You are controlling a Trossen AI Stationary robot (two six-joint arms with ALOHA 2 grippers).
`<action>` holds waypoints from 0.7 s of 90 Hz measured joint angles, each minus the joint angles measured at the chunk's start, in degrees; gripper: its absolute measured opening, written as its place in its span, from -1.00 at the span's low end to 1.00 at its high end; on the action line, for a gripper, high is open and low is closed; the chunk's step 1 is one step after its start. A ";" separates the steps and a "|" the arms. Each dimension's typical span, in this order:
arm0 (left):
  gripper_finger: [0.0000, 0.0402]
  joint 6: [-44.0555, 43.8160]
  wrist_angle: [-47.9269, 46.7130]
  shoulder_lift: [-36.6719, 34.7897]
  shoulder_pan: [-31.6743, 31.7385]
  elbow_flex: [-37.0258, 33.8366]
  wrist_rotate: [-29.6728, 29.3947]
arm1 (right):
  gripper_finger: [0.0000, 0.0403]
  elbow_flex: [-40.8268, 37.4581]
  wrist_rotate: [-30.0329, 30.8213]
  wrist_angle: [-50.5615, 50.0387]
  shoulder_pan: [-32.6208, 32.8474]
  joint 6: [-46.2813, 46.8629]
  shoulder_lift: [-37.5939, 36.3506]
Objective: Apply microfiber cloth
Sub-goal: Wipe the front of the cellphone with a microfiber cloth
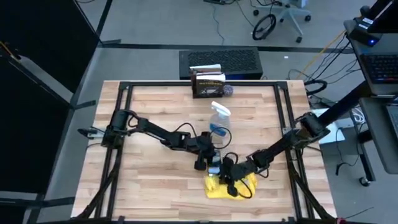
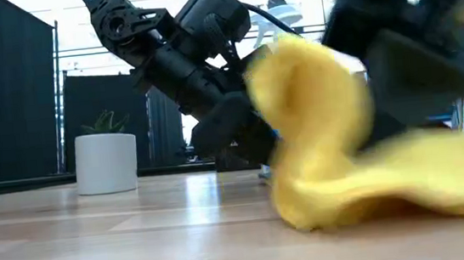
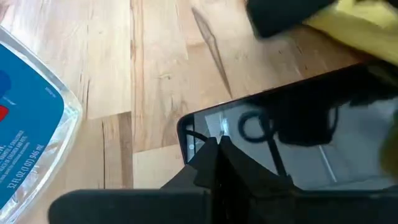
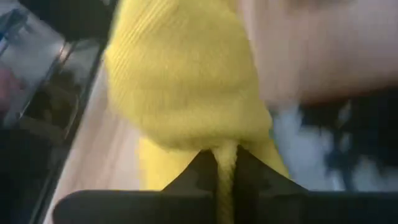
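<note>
- The right gripper (image 4: 227, 177) pinches a fold of the microfiber cloth (image 1: 231, 184) between its fingers, near the table's (image 1: 155, 186) front edge; one end is lifted, the rest trails on the wood.
- The left gripper (image 1: 202, 163) is low over the black smartphone (image 3: 298, 143), fingers together on the phone's edge, apparently steadying it.
- The spray bottle (image 1: 219, 121) stands just behind both grippers.
- Risk, as judged here: the thin pinch could let the cloth slide free under a wiping drag.
- The two grippers work nearly touching; a wide sweep could knock the left fingers (image 3: 217, 171) or push the phone loose.
- A backward swing could tip the bottle.
</note>
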 joint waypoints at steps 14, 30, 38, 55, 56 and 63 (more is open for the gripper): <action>-1.00 0.02 0.63 0.02 0.06 -0.02 0.43 | -0.99 0.00 4.42 -8.41 -5.43 -3.07 -2.72; -1.00 0.02 0.61 0.02 0.07 -0.02 0.89 | -0.99 0.02 6.11 -5.68 -10.23 -1.83 1.14; -1.00 0.04 0.46 0.02 0.07 -0.11 0.98 | -0.99 -0.02 5.61 1.19 -10.65 -0.20 4.65; -1.00 0.87 0.17 -0.02 0.10 -0.23 1.03 | -0.99 0.17 2.90 8.35 -8.33 4.59 9.83; -1.00 0.89 0.16 -0.02 0.11 -0.20 1.06 | -0.99 0.20 2.94 8.44 -8.05 4.96 9.93; -1.00 0.78 0.19 -0.01 0.21 -0.16 0.84 | -0.99 0.26 3.08 8.58 -6.60 6.34 10.01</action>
